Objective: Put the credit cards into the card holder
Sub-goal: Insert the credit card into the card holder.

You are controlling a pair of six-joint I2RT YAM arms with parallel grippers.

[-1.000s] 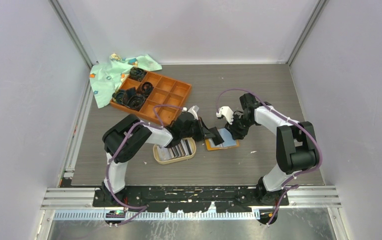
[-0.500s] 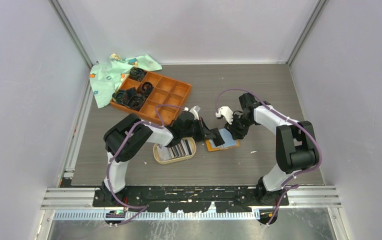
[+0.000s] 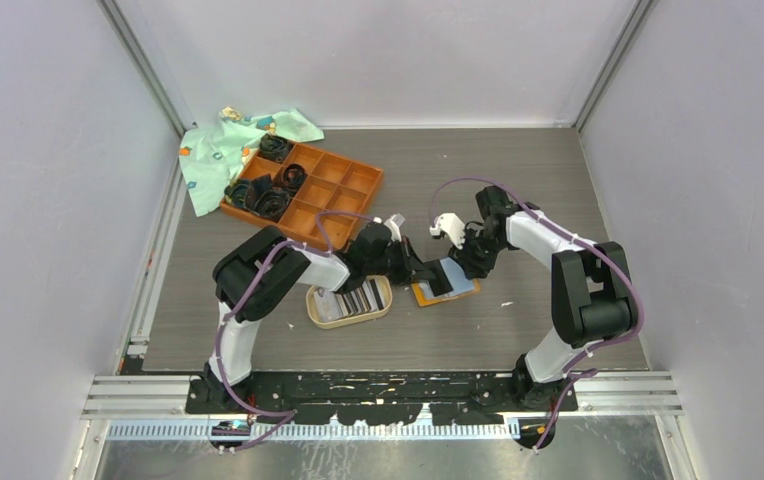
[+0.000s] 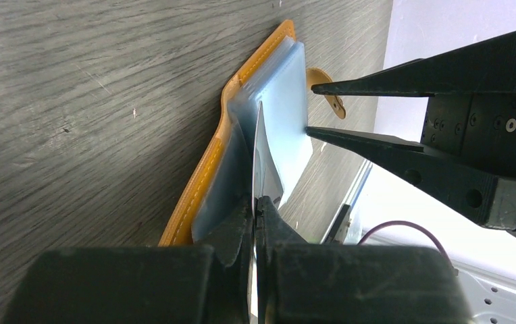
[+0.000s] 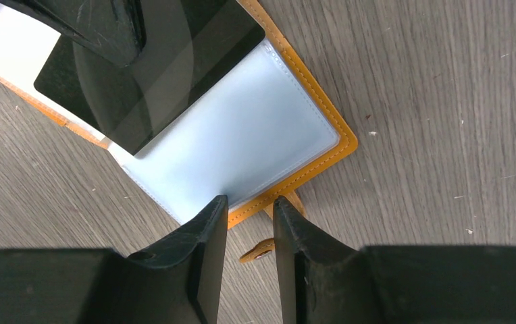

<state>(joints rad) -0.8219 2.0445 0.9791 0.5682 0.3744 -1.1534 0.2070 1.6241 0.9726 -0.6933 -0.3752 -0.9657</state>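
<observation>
Left pincer [image 4: 255,202] clenched on a dark card [image 5: 174,74], tilted on edge over the open card holder [image 5: 255,148], which lies flat on the bench [image 5: 431,101]; whether the card's edge is inside a sleeve yet, I cannot tell. Right pincer [image 5: 250,206] released, fingers parted astride the holder's outer edge by the snap tab [image 5: 259,251]. Best play, I'd say: flatten the card, slide it along the sleeve, pin the holder down; more cards [image 3: 358,297] sit in the dish [image 3: 312,312], just beside the holder.
</observation>
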